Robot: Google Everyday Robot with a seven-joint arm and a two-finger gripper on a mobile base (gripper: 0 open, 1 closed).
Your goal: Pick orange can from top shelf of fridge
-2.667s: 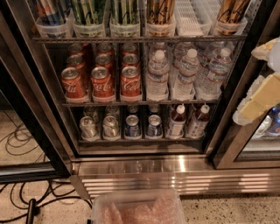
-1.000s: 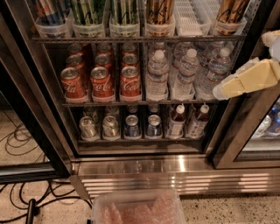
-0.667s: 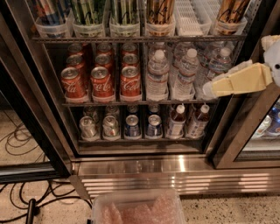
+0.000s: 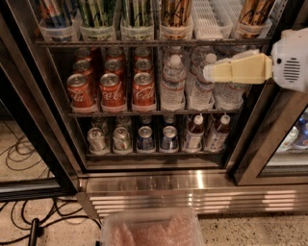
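Observation:
Two copper-orange cans with dark script stand in clear cups on the top shelf of the fridge. One orange can is at centre and the other at the right; their tops are cut off by the frame edge. My gripper, cream-coloured on a white wrist, reaches in from the right. It points left in front of the water bottles, just below the top shelf, between the two orange cans and lower than both. It holds nothing.
Green-striped tall cans fill the left lanes and a white ribbed divider lies between the orange cans. Red cola cans sit mid-left, small cans and bottles below. A door frame, steel base panel, plastic bin and floor cables surround.
My gripper has moved up and to the left from the right edge, and now sits in front of the water bottles just under the top shelf.

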